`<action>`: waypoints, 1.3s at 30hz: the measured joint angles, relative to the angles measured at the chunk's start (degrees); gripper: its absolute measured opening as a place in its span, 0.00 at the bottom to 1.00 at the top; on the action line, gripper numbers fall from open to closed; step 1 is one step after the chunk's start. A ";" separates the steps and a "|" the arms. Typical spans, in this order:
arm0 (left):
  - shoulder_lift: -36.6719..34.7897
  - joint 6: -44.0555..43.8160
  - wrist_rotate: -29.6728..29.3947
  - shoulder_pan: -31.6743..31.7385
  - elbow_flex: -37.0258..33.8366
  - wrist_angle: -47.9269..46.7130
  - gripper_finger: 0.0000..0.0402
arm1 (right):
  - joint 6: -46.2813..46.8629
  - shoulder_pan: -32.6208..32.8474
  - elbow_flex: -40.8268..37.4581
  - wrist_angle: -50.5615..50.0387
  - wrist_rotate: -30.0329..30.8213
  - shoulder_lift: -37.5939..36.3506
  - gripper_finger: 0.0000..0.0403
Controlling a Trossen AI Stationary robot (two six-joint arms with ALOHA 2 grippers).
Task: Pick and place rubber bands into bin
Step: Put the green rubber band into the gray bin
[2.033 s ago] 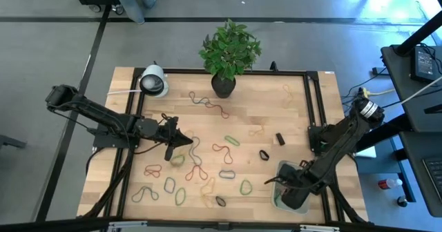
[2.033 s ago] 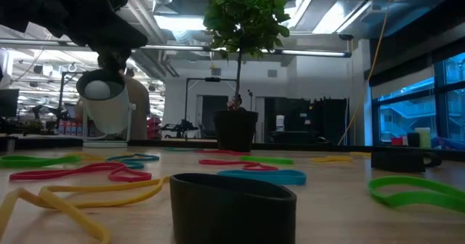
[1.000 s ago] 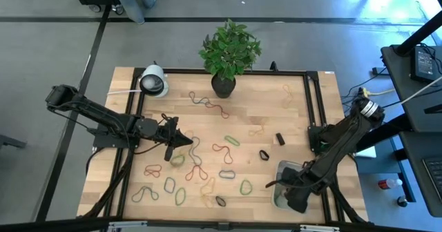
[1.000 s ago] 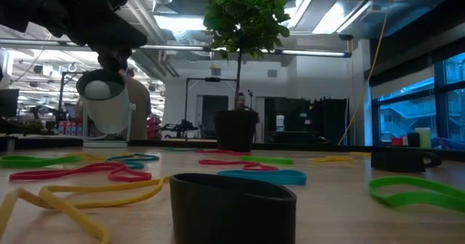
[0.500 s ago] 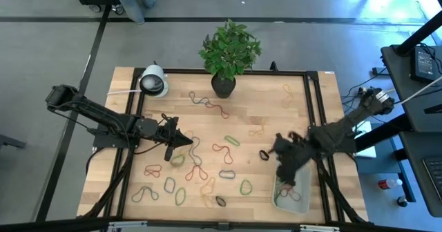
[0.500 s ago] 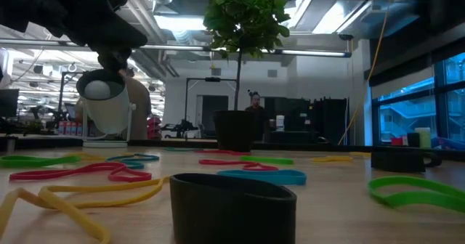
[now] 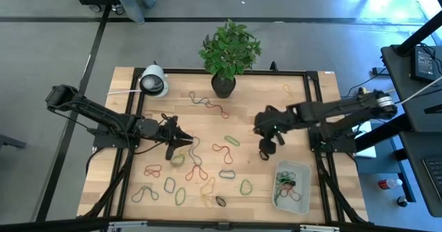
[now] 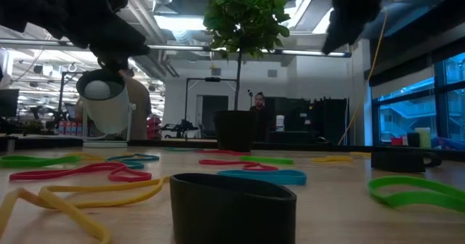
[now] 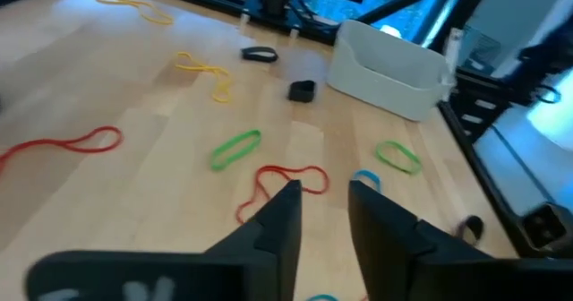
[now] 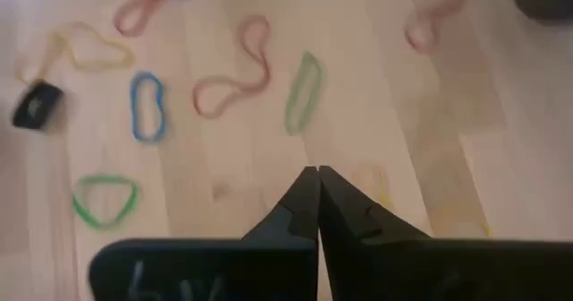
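Note:
Many rubber bands lie flat on the wooden table: green (image 7: pixel 231 140), red (image 7: pixel 221 150), blue (image 7: pixel 226 174), some yellow ones (image 7: pixel 207 186) and a black one (image 7: pixel 264 155). The bin (image 7: pixel 301 173), a pale tray at the near right corner, has a few bands (image 7: pixel 284 184) in it. My right gripper (image 7: pixel 258 126) hangs shut and empty above the table's middle right; ahead of it are a green oval (image 10: pixel 303 90) and a twisted red band (image 10: pixel 235 73). My left gripper (image 7: pixel 185 141) hovers left of centre, open by a narrow gap (image 9: pixel 322 198), with a red band (image 9: pixel 285 180) just beyond its tips.
A potted plant (image 7: pixel 228 52) stands at the far edge and a white lamp (image 7: pixel 153 81) at the far left corner. A small black block (image 7: pixel 280 138) lies right of my right gripper. A black frame rail (image 7: pixel 312 114) runs along the table's right side. A person stands far behind the table (image 8: pixel 256 102).
My right gripper has risen from the bin at the near right corner and swung toward the far and left, out over the table's middle right. With the arm gone, the bin and the bands in it show.

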 joint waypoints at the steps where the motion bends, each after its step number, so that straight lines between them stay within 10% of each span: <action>1: 0.00 0.02 -0.58 0.00 0.00 -0.03 0.25 | -1.68 -1.02 -1.09 2.83 -1.36 0.00 0.01; 7: 0.00 -0.21 -1.12 -0.02 0.56 -2.44 0.29 | -5.24 -4.75 -6.91 9.79 -3.37 0.07 0.01; 20: 1.05 -17.76 0.27 -0.02 14.18 -47.43 0.25 | 1.98 -5.75 -15.13 7.49 -0.98 0.02 0.02; 39: 19.34 -20.44 6.75 -8.30 14.05 -44.50 0.25 | 2.62 -8.28 -18.10 17.88 -2.63 0.00 0.02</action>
